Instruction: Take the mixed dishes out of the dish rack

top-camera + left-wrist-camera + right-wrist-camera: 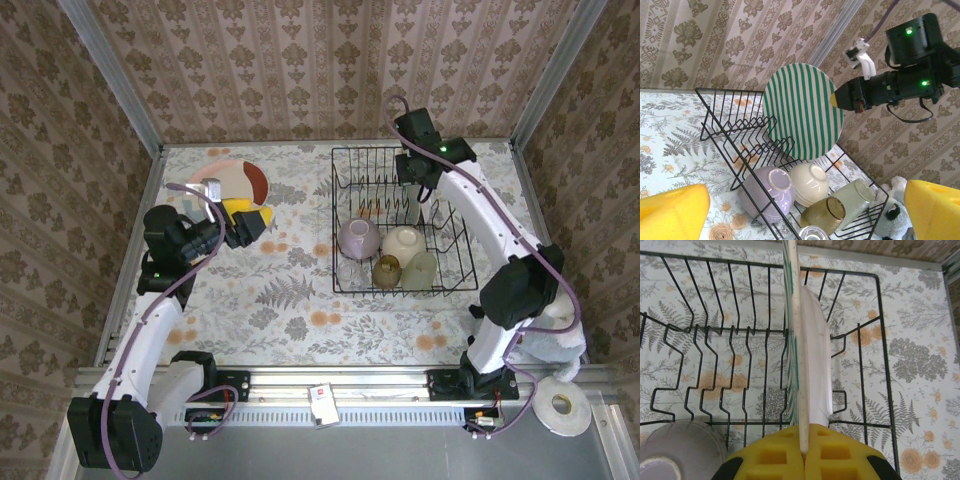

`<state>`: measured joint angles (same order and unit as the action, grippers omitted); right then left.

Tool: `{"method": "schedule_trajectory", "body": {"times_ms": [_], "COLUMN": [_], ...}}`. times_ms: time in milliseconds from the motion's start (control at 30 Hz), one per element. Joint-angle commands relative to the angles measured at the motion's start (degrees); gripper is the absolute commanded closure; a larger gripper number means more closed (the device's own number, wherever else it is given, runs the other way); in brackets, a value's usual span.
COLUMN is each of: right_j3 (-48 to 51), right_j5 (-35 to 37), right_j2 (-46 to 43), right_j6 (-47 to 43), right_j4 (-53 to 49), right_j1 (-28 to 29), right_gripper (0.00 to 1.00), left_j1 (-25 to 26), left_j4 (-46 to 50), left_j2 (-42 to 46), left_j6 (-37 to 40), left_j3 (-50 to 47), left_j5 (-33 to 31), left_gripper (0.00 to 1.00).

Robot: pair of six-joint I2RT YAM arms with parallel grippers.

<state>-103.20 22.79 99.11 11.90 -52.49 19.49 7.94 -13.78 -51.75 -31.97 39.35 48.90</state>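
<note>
Right gripper point(802, 440) fully closed, yellow pads pinching the top rim of the green-white striped plate point(802, 112), one pad on each face; striped face on one side, plain white underside on the other

Plate stands on edge, upright, among the tines in the far half of the dish rack point(370, 180), lower edge down between the wires; can't tell if it has lifted clear of the slot

Right arm reaches over the rack's far right corner, wrist pointing down into the rack

In the near half of the rack: lavender bowl point(769, 192) upside down, cream cup point(810, 182) just beside it, touching, pale-green cup point(855, 197) toward the rack's right side, amber cup point(824, 214) at the near edge between them, clear glass point(812, 234) at the rack's near left corner

Left gripper point(248, 216) wide open, holding nothing, well left of the rack, fingers facing the rack

Pastel plate point(235, 180) lies flat on the table well left of the rack, just beyond the left gripper
</note>
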Motion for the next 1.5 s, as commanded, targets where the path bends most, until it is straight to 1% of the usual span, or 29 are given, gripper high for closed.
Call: {"method": "schedule_trajectory", "body": {"times_ms": [0,267,867,967,1133,1233,1367,1467], "right_j3": [-1.1,-1.1,-1.5,-1.1,0.3,2.2,7.8,12.6], "right_j5": [2.3,2.5,-1.0,-2.8,-7.0,-10.7,-20.8,-32.1], "right_j2": [-4.8,-7.3,-12.4,-13.8,-16.0,-18.0,-22.5,-25.3], "right_j6": [-0.2,0.0,2.0,2.6,4.4,5.1,6.9,9.9], "right_j4": [1.1,1.1,1.3,1.8,2.9,4.5,9.7,14.7], "right_j1": [0.9,1.3,2.9,2.8,2.9,2.6,0.8,-2.0], "right_gripper": [1.00,1.00,1.00,1.00,1.00,1.00,1.00,1.00], "left_j1": [0.4,0.3,0.6,0.7,0.7,0.6,0.0,-0.1], "left_j4": [-2.4,-1.2,-0.6,0.0,0.8,1.8,5.8,4.7], "left_j2": [0.0,0.0,0.1,0.1,-0.2,-0.2,-0.2,-0.4], "left_j6": [-0.8,-0.3,-0.1,0.1,-0.1,0.0,1.2,-0.2], "left_j3": [-0.2,-0.1,0.0,0.2,0.5,0.8,1.9,0.9], "left_j5": [1.1,0.6,0.4,0.2,0.1,-0.9,-3.2,-4.3], "left_gripper": [0.00,0.00,0.00,0.00,0.00,0.00,0.00,0.00]}}
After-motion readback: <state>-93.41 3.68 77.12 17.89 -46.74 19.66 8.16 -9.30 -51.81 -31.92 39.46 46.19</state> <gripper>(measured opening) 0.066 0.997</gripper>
